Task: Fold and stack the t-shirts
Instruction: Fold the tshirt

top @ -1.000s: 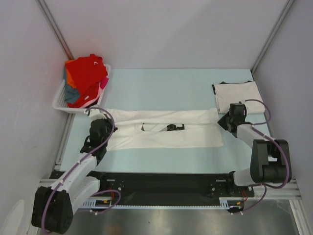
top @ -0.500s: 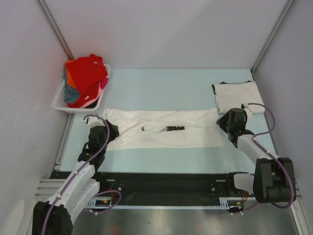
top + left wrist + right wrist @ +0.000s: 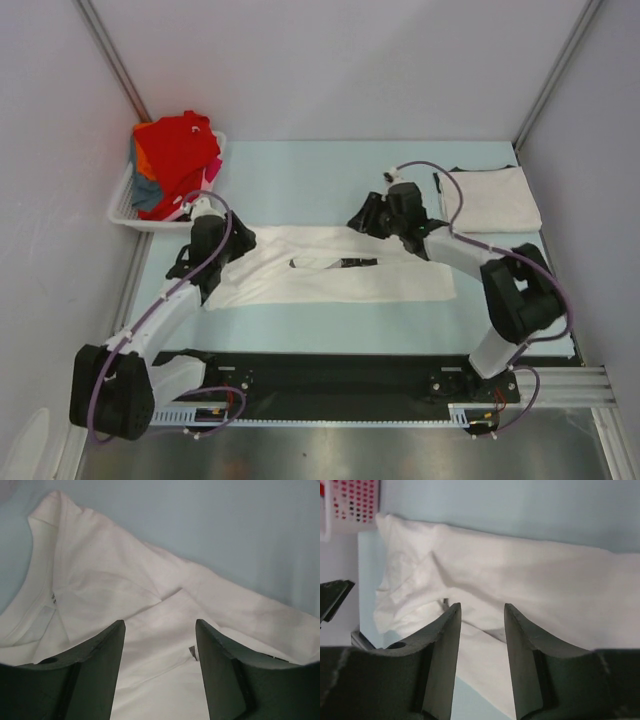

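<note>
Having just released the white t-shirt [image 3: 340,278], a long folded strip on the table [image 3: 300,170], and shifted above it with left gripper [image 3: 160,630] and right gripper [image 3: 482,612] both spread open, empty. Probably ready for next fold, then stacking on off-white t-shirt [image 3: 490,198].

The left arm [image 3: 160,320] and right arm [image 3: 455,255] are built alike: white tubular links joined by black cylindrical joints, each on a blocky black base. A thin purple cable [image 3: 430,164] runs along each (arching free near the wrist). The jaws are dark, matt, thick blades with rounded tips.
</note>
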